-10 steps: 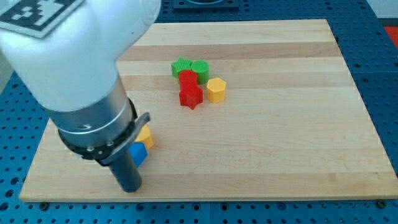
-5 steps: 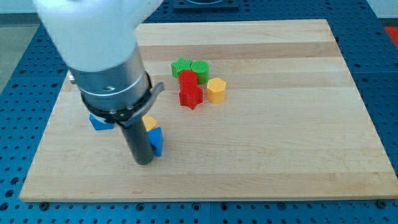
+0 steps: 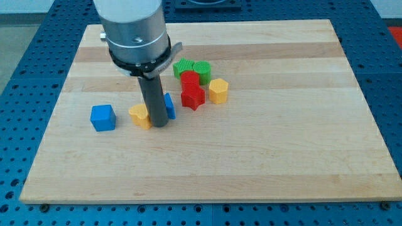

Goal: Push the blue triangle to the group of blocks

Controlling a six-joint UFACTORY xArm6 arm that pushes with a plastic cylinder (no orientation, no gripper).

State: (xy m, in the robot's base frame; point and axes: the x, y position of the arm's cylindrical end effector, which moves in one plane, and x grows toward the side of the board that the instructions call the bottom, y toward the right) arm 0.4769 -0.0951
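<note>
My arm comes down from the view's top as a broad grey cylinder narrowing to an upright dark rod, with my tip (image 3: pixel 158 125) resting on the board.

Toward the board's (image 3: pixel 282 157) left edge, midway between the top and bottom edges, sits the blue cube (image 3: pixel 103 117), with a yellow block (image 3: pixel 138 115) near it on the view's right. My tip (image 3: pixel 159 125) stands just right of that yellow block, and the blue triangle (image 3: pixel 170 105) is right against the rod's right side. Just right of the triangle, nearer the top edge, lies the cluster: red star (image 3: pixel 193 98), yellow hexagon (image 3: pixel 218 91) to its right, red block (image 3: pixel 190 80) above the star, and green star (image 3: pixel 182 66) and green cylinder (image 3: pixel 202 70) side by side at the top.
</note>
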